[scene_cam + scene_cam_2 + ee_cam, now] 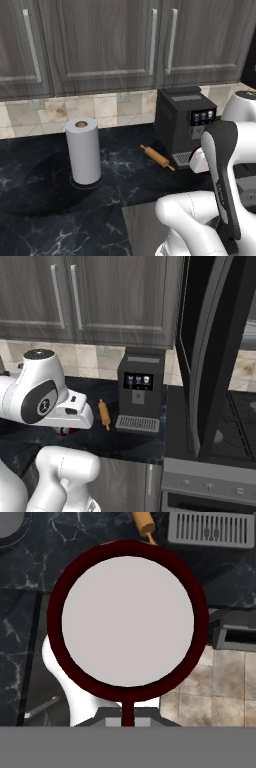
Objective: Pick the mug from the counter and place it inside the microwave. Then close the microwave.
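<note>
Claw (128, 719) pinches mug (128, 619), seemingly raised; rolling pin (142, 524), coffee machine (184, 122) beside.

Both base views look forward and down from behind the arm, left and right, sharing the coffee machine (184, 125) and rolling pin (104, 413). The hand view looks straight down, close over the mug (128, 619).

My mug (128, 619) looks glossy dark red outside, matt white within; the counter (45, 220) is polished black marble; the rolling pin (157, 157) is smooth wood.
</note>
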Controlling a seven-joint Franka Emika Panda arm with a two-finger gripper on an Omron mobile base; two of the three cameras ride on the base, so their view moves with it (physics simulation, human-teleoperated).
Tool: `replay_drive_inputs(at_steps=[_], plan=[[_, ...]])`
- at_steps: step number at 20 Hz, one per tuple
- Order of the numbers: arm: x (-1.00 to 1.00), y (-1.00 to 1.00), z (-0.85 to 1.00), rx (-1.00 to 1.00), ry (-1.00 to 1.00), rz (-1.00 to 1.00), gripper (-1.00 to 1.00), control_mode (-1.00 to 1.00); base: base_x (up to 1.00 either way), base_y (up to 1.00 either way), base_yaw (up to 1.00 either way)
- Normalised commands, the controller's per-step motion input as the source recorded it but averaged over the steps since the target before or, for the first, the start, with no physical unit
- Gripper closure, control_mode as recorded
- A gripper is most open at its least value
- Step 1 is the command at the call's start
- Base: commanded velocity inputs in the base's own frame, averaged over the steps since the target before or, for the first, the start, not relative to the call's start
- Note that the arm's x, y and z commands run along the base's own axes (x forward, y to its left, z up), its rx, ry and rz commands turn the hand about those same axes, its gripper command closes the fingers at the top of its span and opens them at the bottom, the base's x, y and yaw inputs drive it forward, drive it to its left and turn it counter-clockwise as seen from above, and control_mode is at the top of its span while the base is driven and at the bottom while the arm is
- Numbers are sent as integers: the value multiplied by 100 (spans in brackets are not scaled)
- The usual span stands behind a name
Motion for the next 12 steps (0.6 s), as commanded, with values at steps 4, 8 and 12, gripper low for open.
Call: replay_drive_inputs(at_steps=[4,8,12], plan=[[0,0,0,0,0,0,100,100,-12,1,-28],[0,0,0,0,0,0,100,100,-26,-5,-34],[0,0,0,0,0,0,100,100,-30,-28,-42]])
